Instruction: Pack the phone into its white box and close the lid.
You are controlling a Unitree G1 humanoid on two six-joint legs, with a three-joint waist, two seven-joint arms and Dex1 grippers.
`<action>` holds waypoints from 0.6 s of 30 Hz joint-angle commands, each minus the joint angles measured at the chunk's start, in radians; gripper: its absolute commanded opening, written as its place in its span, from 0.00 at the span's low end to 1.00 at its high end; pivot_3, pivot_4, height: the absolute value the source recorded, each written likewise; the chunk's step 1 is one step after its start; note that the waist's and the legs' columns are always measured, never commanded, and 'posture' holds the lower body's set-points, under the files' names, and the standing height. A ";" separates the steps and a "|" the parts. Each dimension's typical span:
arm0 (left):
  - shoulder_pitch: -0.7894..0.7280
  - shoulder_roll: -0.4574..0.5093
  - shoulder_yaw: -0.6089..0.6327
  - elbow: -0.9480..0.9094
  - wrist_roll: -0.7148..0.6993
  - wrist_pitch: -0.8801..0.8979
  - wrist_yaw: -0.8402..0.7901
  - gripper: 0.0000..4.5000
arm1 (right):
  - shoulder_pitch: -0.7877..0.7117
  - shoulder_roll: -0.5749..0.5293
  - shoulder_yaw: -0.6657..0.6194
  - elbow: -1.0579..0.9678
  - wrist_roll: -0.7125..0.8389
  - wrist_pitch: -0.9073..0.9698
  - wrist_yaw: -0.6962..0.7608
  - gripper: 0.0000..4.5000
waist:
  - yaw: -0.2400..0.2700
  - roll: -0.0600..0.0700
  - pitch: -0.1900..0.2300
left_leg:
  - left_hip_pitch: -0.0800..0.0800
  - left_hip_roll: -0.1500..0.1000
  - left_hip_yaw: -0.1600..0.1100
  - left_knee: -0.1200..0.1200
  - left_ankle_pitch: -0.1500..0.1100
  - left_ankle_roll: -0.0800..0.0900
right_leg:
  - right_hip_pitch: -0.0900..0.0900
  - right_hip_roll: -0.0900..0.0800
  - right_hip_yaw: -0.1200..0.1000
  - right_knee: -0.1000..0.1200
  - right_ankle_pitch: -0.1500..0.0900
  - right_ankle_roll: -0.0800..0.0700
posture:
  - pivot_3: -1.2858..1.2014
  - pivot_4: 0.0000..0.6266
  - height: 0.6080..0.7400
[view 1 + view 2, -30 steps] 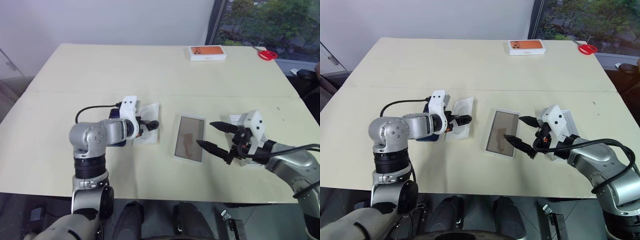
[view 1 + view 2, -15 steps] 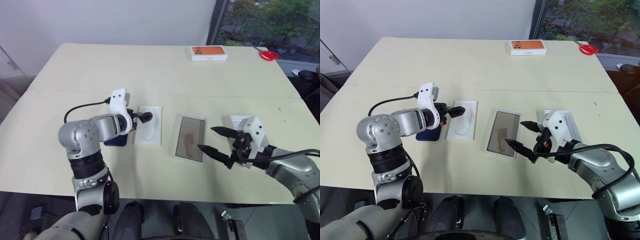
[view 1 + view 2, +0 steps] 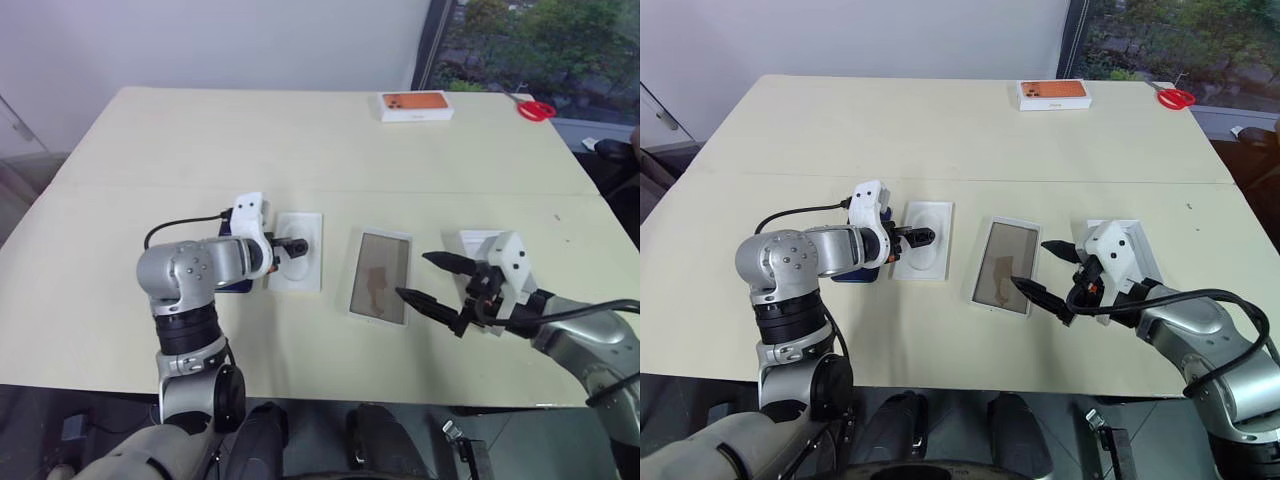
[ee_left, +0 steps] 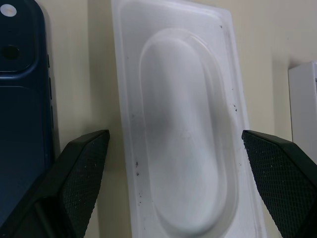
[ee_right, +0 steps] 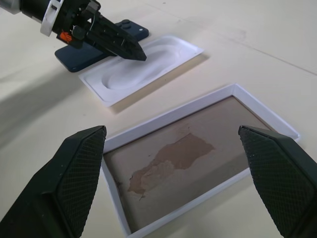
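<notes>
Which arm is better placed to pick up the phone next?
Left. The left gripper hangs open over the white insert, right beside the phone; the right gripper is across the white box.

One phone (image 4: 22,99) lies on the tabletop (image 3: 300,140). There is one white box (image 3: 380,277) with a brown floor, one thin white insert (image 3: 297,264) with an oval hollow, one lid (image 3: 1125,252) partly hidden behind the right arm, one orange-topped box (image 3: 415,105) and one pair of red scissors (image 3: 535,108). Two grippers are in view, left (image 3: 922,237) and right (image 3: 430,280), each with two black fingers.
</notes>
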 commanded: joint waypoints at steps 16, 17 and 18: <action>-0.029 -0.021 0.152 0.020 -0.051 0.004 0.011 0.01 | -0.010 0.000 -0.007 -0.022 -0.025 -0.035 -0.008 1.00 | 0.000 0.000 0.000 | 0.000 0.000 0.000 0.000 0.000 0.000 | 0.000 0.000 0.000 0.000 0.000 0.000 | 0.52 0.24 0.93; -0.042 -0.020 0.174 0.013 -0.054 0.004 0.002 0.01 | -0.011 -0.001 -0.007 -0.022 -0.024 -0.034 -0.008 1.00 | -0.001 0.000 0.000 | 0.000 0.000 0.000 0.000 0.000 0.000 | 0.000 0.000 0.000 0.000 0.000 0.000 | 0.52 0.24 0.93; -0.055 -0.022 0.200 0.010 -0.058 0.006 -0.004 0.01 | -0.011 -0.002 -0.008 -0.022 -0.024 -0.034 -0.008 1.00 | -0.002 0.000 0.000 | 0.000 0.000 0.000 0.000 0.000 0.000 | 0.000 0.000 0.000 0.000 0.000 0.000 | 0.52 0.24 0.93</action>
